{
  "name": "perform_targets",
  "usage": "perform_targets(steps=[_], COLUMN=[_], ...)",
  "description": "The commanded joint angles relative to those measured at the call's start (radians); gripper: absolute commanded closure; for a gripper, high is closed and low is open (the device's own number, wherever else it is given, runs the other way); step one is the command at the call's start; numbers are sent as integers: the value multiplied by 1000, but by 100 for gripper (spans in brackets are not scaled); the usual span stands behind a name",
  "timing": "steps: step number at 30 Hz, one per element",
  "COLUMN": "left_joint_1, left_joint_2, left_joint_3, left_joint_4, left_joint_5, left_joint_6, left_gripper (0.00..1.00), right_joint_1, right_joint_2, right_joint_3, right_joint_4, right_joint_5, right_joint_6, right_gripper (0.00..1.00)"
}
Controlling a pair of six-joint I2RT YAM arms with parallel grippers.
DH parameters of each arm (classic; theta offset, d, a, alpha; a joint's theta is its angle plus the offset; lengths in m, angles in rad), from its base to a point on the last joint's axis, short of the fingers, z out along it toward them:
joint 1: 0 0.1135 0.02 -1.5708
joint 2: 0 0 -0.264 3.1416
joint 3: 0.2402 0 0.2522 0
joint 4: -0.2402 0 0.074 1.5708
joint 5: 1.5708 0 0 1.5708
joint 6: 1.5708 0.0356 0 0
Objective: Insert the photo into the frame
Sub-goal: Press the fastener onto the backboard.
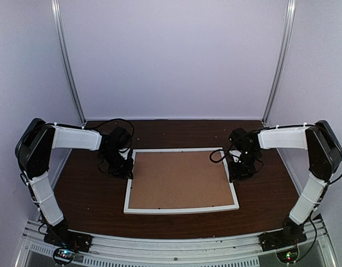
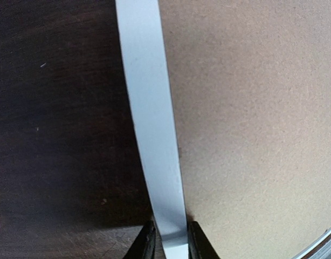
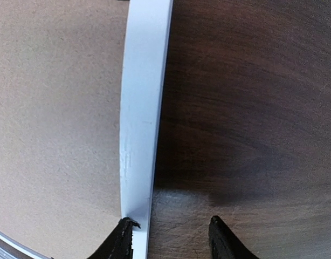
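Observation:
The white frame [image 1: 182, 209] lies flat in the middle of the table, filled by a plain brown backing board [image 1: 179, 178]. The photo is not visible in any view. My left gripper [image 1: 125, 167] sits at the frame's left rail [image 2: 149, 108]. In the left wrist view this gripper [image 2: 171, 243] is shut on that rail, a finger pressed against each side. My right gripper [image 1: 236, 169] is at the right rail [image 3: 141, 108]. In the right wrist view it [image 3: 171, 240] stands open: one finger touches the rail's inner edge and the other hovers over bare table, well outside the rail.
The dark wooden table [image 1: 93, 194] surrounds the frame on all sides. Pale walls and two metal uprights [image 1: 68, 61] close off the back. A metal rail [image 1: 176, 247] carrying both arm bases runs along the near edge.

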Motion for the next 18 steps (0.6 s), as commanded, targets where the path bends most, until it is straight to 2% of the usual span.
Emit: perform_targets(steps=[1,18], left_joint_1=[-2,-2], left_joint_2=[6,11], left_joint_3=[-5,-5], left_joint_4=[43,43], left_joint_5=[-22,-21], left_joint_6=[10,9], left_gripper=[77,77], right_joint_1=[4,55], right_joint_2=[25,23], right_joint_3=[-18,-31], right_joint_4=[30,53], right_joint_5=[-4,-26], right_joint_6=[8,51], right_gripper=[53,53])
